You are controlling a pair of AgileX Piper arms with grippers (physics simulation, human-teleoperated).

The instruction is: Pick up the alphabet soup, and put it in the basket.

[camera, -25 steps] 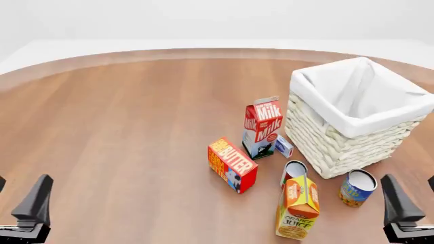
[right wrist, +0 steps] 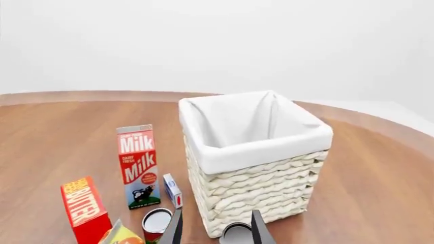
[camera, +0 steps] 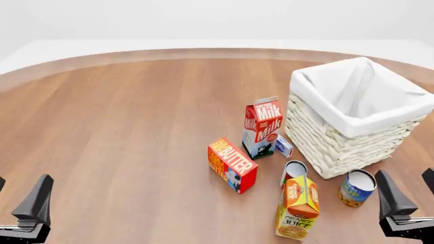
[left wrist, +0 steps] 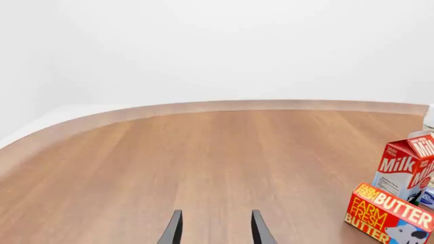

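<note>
The alphabet soup [camera: 357,188], a short can with a blue and yellow label, stands upright just in front of the basket [camera: 326,145]. Its silver top shows in the right wrist view [right wrist: 236,235], between the fingers and ahead of them. The basket [right wrist: 257,173] is cream wicker with a white liner. My right gripper [camera: 409,190] is open and empty, low at the near right, just right of the can. My left gripper [camera: 19,198] is open and empty at the near left, far from the can. It also shows open in the left wrist view [left wrist: 217,231].
A milk carton [camera: 262,127] and a small blue-white box [camera: 284,145] stand left of the basket. A butter box [camera: 233,163] lies further left. A red-labelled can [camera: 294,170] and an orange juice carton [camera: 298,206] stand just left of the soup.
</note>
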